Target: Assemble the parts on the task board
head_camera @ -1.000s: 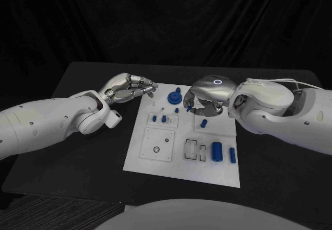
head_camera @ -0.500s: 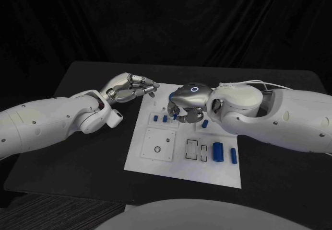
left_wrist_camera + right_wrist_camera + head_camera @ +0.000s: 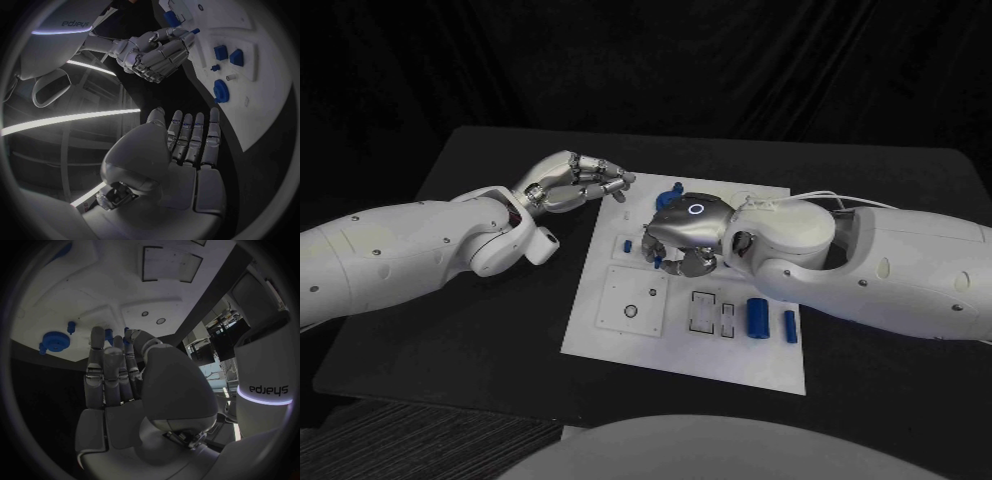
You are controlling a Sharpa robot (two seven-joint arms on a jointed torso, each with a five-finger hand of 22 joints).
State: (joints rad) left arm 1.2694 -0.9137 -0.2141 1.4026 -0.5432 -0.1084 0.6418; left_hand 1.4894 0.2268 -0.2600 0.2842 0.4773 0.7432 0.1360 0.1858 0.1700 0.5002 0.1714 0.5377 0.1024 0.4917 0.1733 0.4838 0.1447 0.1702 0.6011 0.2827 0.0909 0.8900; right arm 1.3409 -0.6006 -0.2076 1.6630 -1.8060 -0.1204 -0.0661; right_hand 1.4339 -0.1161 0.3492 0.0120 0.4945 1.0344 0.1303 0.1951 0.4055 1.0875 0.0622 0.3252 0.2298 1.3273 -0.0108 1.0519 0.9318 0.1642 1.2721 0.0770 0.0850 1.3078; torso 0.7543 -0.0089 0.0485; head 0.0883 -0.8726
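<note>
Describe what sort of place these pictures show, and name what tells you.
Probably a robotics test bench: a black table against dark drapes, a white task board holding small blue parts, and two robot arms.

Black table (image 3: 488, 330), dark surface. White task board (image 3: 689, 355) lies flat on table middle, long side running away from robot, edges inside tabletop.

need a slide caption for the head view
Right hand pinches a small blue part over the white task board while the left hand waits, fingers curled, beside the board's far corner.
</note>
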